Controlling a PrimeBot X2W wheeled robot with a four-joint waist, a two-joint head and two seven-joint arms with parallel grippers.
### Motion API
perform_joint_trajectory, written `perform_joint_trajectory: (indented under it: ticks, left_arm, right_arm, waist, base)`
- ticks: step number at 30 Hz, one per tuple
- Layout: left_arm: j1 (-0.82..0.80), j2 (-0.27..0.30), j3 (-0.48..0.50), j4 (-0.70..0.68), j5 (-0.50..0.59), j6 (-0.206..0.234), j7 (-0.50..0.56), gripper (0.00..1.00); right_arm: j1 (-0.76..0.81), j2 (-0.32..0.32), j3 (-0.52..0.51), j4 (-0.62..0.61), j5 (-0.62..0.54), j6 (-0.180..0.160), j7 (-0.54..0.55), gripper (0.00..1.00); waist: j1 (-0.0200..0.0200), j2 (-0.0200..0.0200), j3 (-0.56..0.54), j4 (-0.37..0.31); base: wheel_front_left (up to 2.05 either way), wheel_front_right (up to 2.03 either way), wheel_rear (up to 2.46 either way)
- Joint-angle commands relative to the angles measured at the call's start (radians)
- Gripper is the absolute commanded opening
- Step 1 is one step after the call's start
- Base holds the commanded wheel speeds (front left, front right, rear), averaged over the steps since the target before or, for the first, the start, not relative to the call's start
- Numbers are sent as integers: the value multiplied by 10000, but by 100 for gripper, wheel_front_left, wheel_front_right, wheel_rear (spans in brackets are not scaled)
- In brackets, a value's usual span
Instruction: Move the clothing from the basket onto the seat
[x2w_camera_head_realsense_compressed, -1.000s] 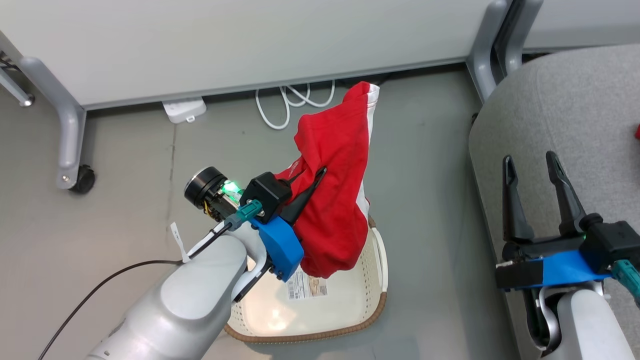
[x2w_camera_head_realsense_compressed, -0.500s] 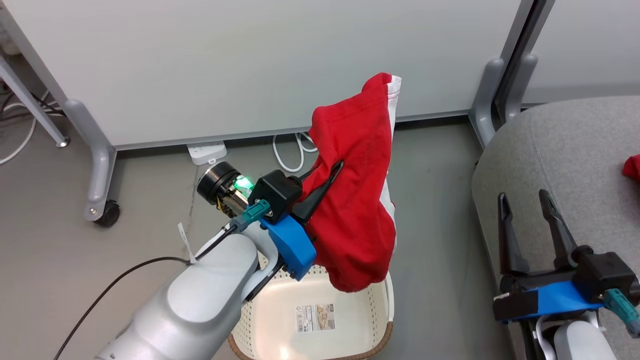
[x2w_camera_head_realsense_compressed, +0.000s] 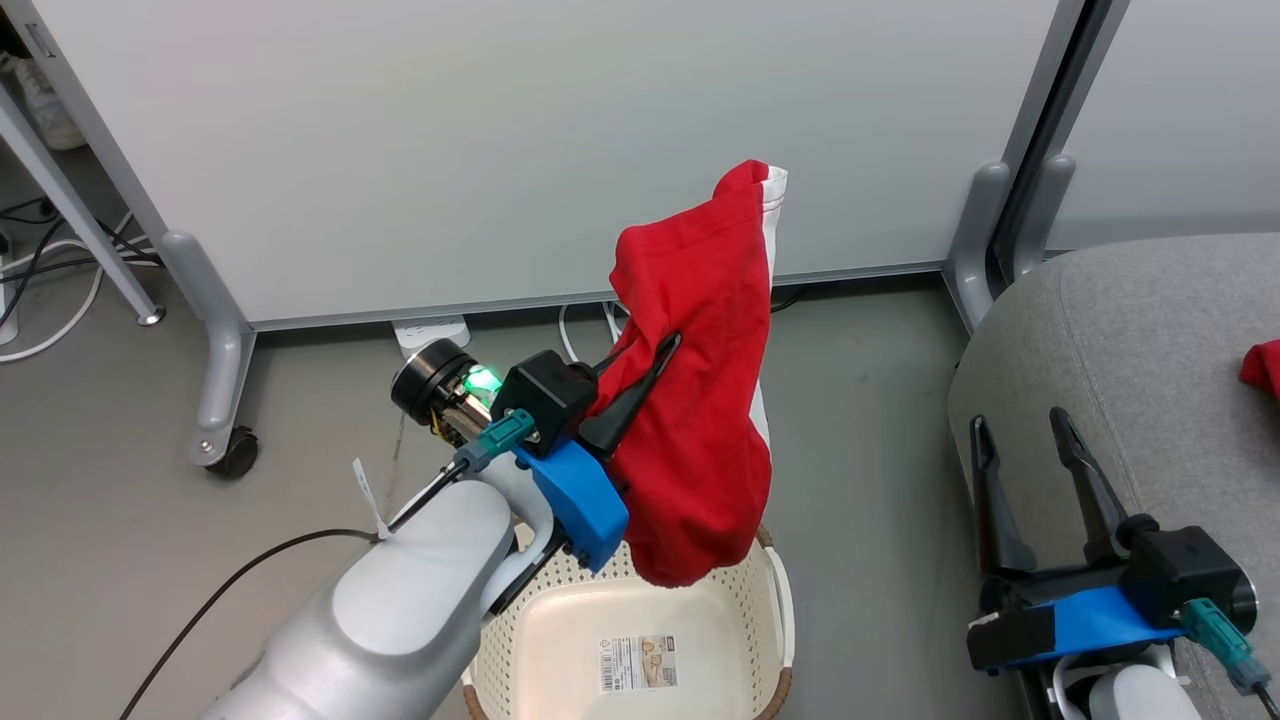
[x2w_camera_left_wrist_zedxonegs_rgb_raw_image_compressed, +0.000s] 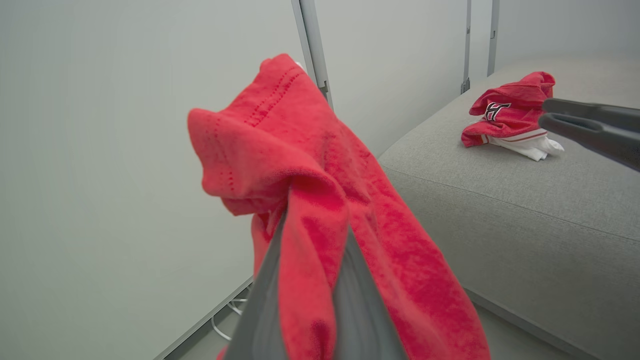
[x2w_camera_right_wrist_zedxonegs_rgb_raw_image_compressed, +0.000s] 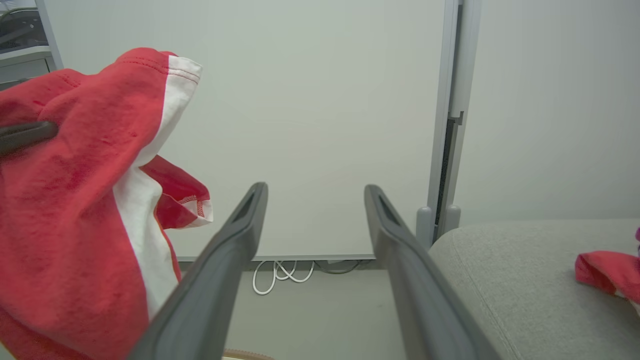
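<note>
our left jaws are clamped shut on a red jersey (x2w_camera_head_realsense_compressed: 700, 400), pinching a fold of it between the two dark fingers (x2w_camera_head_realsense_compressed: 640, 383). the cloth bunches up past the fingertips, its white-trimmed edge topmost. the rest drapes down under the jaws, and the lowest fold hangs over the far rim of the basket (x2w_camera_head_realsense_compressed: 750, 612); whether it touches there we cannot tell. the basket sits on the grey floor (x2w_camera_head_realsense_compressed: 880, 420) below the left jaws, its cream bottom and label (x2w_camera_head_realsense_compressed: 638, 664) showing.

our right jaws stand wide open with nothing between them, pointing up along the near edge of the seat (x2w_camera_head_realsense_compressed: 1130, 360). the second jersey (x2w_camera_left_wrist_zedxonegs_rgb_raw_image_compressed: 510, 120) lies crumpled on the seat, well beyond the right jaws and off to their right, red with white trim and a printed letter showing. in the left wrist view the right fingers (x2w_camera_left_wrist_zedxonegs_rgb_raw_image_compressed: 595, 130) cross just in front of it. the held jersey is off to the left of the right jaws, apart from them and from the seat.

ahead of both jaws stands a white partition (x2w_camera_head_realsense_compressed: 500, 150), with white cables (x2w_camera_right_wrist_zedxonegs_rgb_raw_image_compressed: 282, 272) on the floor at its foot.
</note>
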Motion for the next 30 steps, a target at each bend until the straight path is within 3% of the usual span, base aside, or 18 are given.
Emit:
perform_joint_trajectory:
  ticks: [1, 9, 30]
  left_arm:
    - [90, 36, -33, -45, -43, 16, -46, 0]
    - [57, 34, -82, -43, -68, 84, -42, 0]
    - [-117, -168, -350, -64, -49, 64, -45, 0]
  right_arm:
    - [175, 43, 70, 35, 48, -7, -7, 100]
    - [-13, -93, 721, 163, 108, -7, -7, 100]
    - [-1452, -182, 3718, 1129, 531, -7, -5, 100]
  waist:
    - [0, 0, -5, 23]
    - [0, 0, -14, 74]
    - [0, 0, 174, 163]
  base:
    - [0, 0, 0]
    - [0, 0, 0]
    - [0, 0, 0]
